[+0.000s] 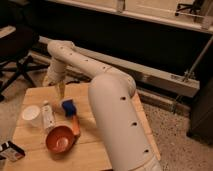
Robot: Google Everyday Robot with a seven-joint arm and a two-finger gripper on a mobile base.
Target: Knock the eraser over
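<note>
Five objects share the desk [31, 137]. The end effector [60, 90] hangs at the far edge, its state impossible to tell. Blue brush [69, 107], white bottle [48, 116], cup [31, 113] and red bowl [60, 140] lie between it and the eraser [11, 151], close together.

Hand [60, 89] above smooth, pale wooden table [35, 96]

Red bowl [60, 141], brush [71, 115], bottle [48, 116] & cup [31, 114] on wood tbl [32, 135]
</note>
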